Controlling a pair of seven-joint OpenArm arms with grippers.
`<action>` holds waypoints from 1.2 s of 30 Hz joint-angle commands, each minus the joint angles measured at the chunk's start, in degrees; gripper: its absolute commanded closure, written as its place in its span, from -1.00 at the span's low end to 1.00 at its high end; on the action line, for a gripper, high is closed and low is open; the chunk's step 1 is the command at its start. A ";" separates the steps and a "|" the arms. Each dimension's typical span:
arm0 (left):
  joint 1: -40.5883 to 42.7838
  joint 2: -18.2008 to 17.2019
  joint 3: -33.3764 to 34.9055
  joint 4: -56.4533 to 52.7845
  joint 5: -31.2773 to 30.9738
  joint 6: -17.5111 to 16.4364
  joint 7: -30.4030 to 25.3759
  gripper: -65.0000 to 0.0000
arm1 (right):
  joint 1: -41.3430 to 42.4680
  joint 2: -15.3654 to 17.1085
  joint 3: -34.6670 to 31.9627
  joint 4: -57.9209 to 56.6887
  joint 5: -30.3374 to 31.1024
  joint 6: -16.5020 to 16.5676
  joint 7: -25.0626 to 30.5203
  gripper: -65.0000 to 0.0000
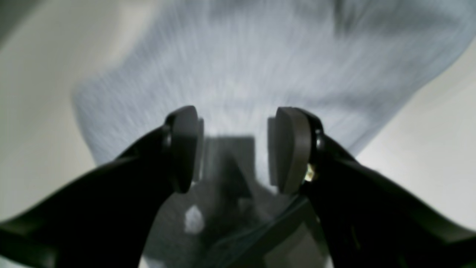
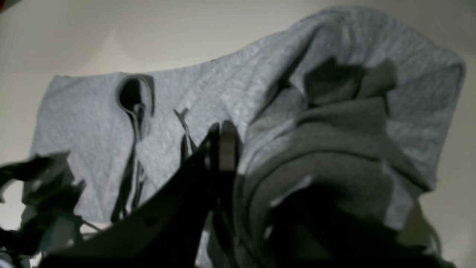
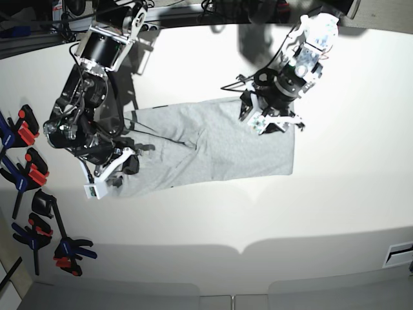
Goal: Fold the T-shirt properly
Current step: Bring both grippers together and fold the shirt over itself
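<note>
Base view: T-shirt (image 3: pixel 213 148) lay on tabletop (image 3: pixel 335 200). Right fingers (image 2: pixel 223 145) clamped on its bunched edge; left fingers (image 1: pixel 184 149) spread apart just above its other end.

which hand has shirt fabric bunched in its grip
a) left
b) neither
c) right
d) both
c) the right wrist view shows the right hand shut with folds of the shirt gathered against it, while the left hand stands open over the cloth with nothing between its pads.
</note>
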 commanded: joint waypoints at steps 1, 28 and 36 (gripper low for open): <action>-1.05 0.76 -0.07 -0.57 -0.26 0.22 -1.42 0.06 | 1.86 0.48 0.09 1.20 1.25 -0.70 1.33 1.00; -8.11 12.79 -0.07 -19.50 -2.27 -0.02 -2.51 0.06 | 5.79 -16.62 -23.85 0.76 -10.23 -5.20 4.72 1.00; -11.98 13.09 -0.07 -17.86 -3.45 0.00 1.75 0.06 | 5.81 -16.62 -24.28 0.68 -8.96 -5.16 6.62 1.00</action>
